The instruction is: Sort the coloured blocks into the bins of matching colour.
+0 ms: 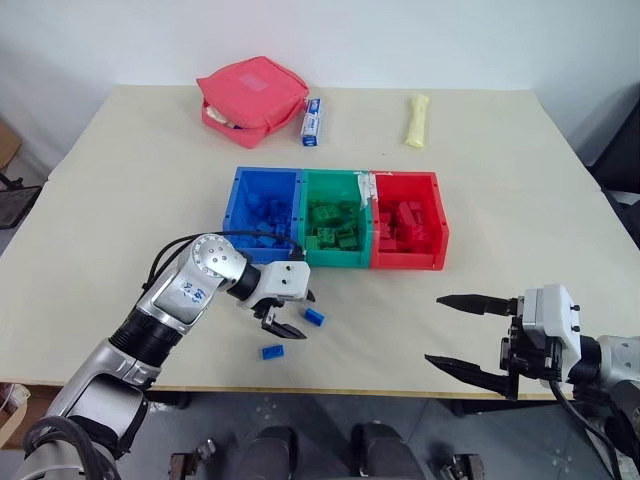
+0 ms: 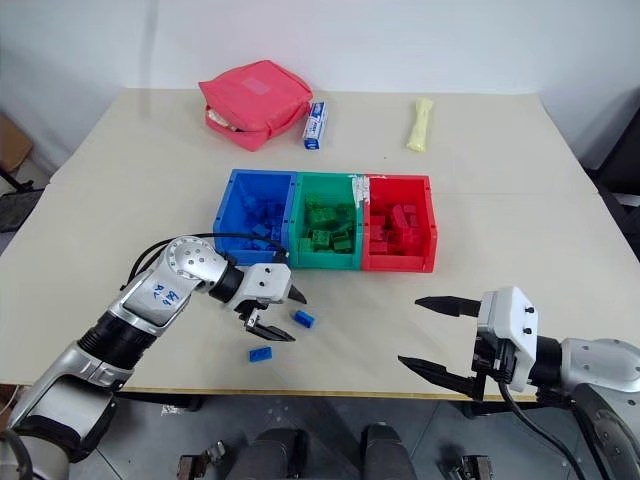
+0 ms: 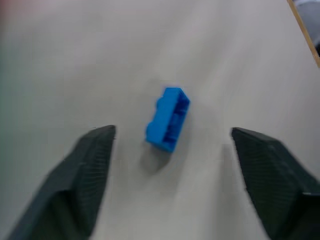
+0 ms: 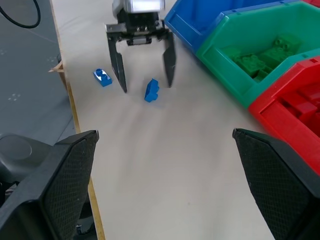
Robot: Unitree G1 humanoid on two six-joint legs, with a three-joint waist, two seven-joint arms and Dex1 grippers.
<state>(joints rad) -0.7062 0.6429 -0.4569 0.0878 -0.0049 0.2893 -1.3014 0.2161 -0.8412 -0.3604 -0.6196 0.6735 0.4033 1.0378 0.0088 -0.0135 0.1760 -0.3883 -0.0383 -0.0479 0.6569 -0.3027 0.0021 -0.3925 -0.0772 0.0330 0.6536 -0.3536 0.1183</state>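
The left gripper (image 4: 144, 75) stands with fingers apart around a blue block (image 4: 151, 90), not touching it. A second blue block (image 1: 272, 351) lies at its 7 o'clock, both near the bins (image 1: 336, 262). The right gripper (image 1: 452, 332) is wide apart and holds nothing.

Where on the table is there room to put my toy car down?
Bare patches: the front right between the red bin and the right claw, and the wide left side beside the blue bin. It is crowded in front of the blue bin, where the left claw hovers by two blue blocks.
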